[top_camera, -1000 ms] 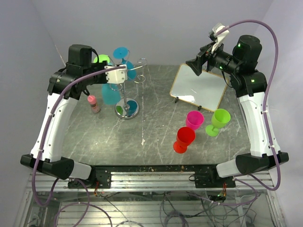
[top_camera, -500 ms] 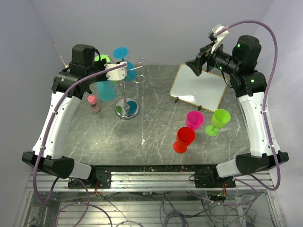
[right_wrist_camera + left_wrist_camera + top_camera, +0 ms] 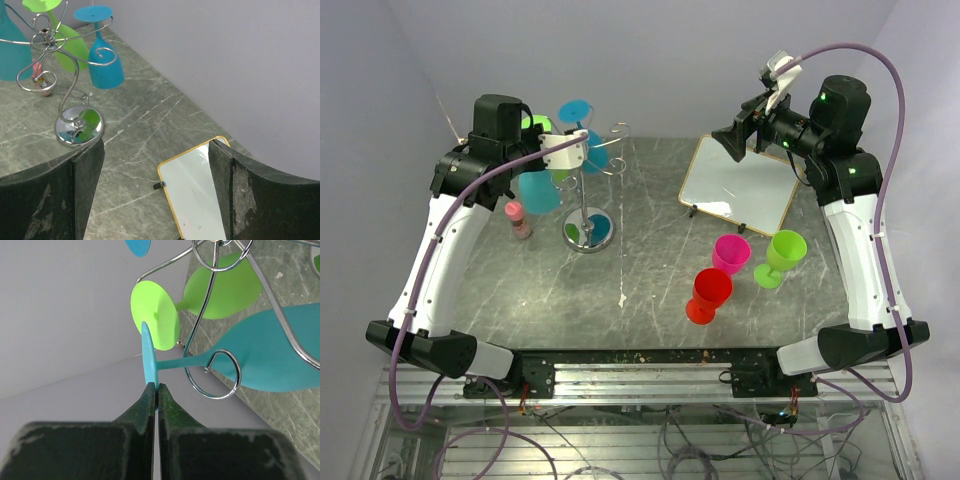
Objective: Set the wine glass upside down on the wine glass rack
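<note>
My left gripper (image 3: 566, 150) is shut on the rim of the foot of a teal wine glass (image 3: 537, 190). It holds the glass tilted, bowl down, at the left side of the silver wire rack (image 3: 586, 190). In the left wrist view the fingertips (image 3: 148, 392) pinch the teal foot (image 3: 149, 360). The stem crosses a curled rack arm (image 3: 222, 376), and the bowl (image 3: 280, 350) lies beyond. A green glass (image 3: 220, 287) and a blue glass (image 3: 582, 125) hang upside down on the rack. My right gripper (image 3: 734, 141) is open and empty, high above the table's back right.
Pink (image 3: 731, 252), green (image 3: 783, 255) and red (image 3: 708, 293) glasses stand upright at the right front. A yellow-framed white board (image 3: 735, 185) leans at the back right. A small pink bottle (image 3: 518, 218) stands left of the rack's round base (image 3: 588, 233).
My left gripper has shifted the teal glass a little left beside the rack. The right arm has not moved.
</note>
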Robot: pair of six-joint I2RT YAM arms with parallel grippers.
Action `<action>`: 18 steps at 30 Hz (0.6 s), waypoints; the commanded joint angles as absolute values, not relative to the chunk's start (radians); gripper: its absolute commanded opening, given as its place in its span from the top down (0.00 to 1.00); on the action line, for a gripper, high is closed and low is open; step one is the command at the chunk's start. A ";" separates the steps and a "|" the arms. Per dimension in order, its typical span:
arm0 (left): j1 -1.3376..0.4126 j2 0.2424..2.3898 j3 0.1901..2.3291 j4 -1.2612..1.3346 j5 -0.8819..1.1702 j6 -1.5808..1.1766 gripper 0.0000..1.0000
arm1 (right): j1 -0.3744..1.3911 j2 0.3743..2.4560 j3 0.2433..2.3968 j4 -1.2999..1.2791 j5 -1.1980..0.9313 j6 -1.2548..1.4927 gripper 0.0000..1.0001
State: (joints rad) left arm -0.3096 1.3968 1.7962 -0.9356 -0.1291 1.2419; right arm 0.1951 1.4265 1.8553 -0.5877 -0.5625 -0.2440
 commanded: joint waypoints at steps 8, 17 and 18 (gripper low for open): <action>-0.311 1.365 1.813 -0.988 -0.167 1.261 0.93 | 0.186 1.411 1.845 -0.559 -0.576 -0.242 0.16; -0.311 1.357 1.846 -1.056 -0.101 1.259 0.93 | 0.182 1.410 1.840 -0.558 -0.580 -0.244 0.15; -0.311 1.356 1.851 -1.063 -0.084 1.256 0.93 | 0.183 1.411 1.839 -0.558 -0.580 -0.244 0.15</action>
